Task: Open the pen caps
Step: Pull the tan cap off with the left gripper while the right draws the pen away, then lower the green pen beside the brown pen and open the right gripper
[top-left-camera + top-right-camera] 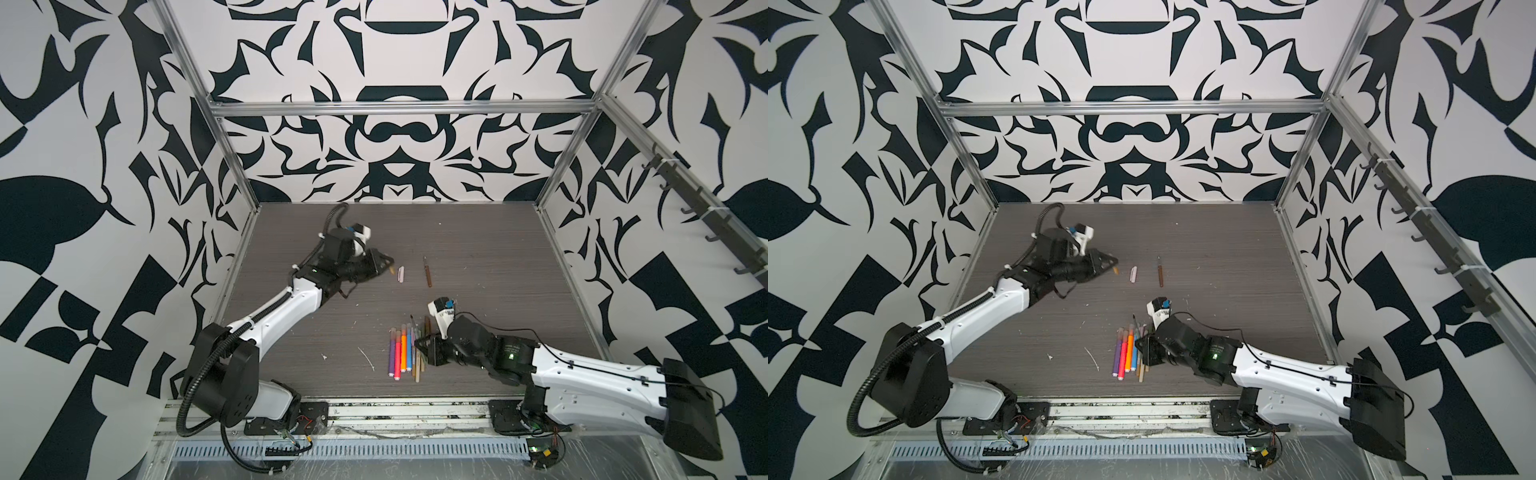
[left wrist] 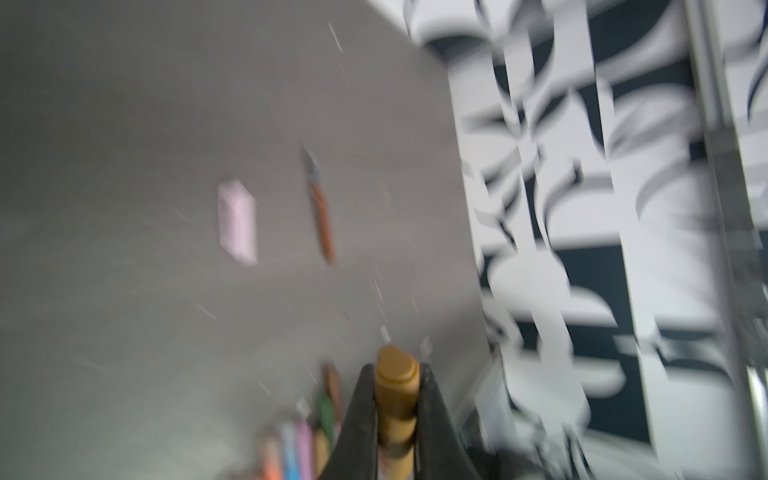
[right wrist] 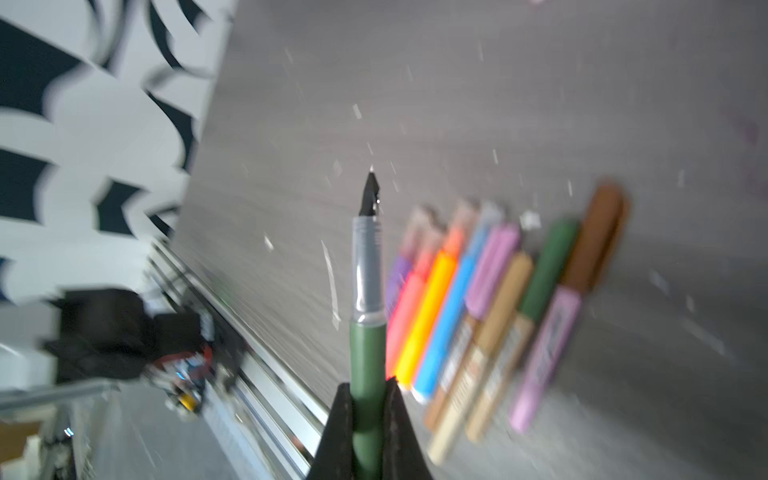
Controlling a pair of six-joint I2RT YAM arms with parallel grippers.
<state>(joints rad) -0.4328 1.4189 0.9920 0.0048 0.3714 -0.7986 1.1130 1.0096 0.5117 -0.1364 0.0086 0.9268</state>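
While the left claw (image 2: 397, 374) is pinched shut on a short mustard-tan cap (image 2: 397, 386), held high toward the back of the bench (image 1: 478, 249), the right claw (image 3: 366, 390) clamps the barrel of an olive-green pen (image 3: 365, 345) whose dark nib stands bare, just above the row of capped pens (image 1: 405, 351) near the front. Cap and pen are well apart, so the pulling looks done and what is left is the setting down. A loose pink cap (image 1: 401, 275) lies just beside the left claw's tip, with an uncapped brown pen (image 1: 427, 272) near it but not touching. The sensible drop is there, cap by cap and pen by pen. Each should go down low before release, since both are round and likely to roll. The green pen is best kept clear of the capped row, so opened and unopened stay sorted. Both wrist views are smeared, so fine detail is uncertain.
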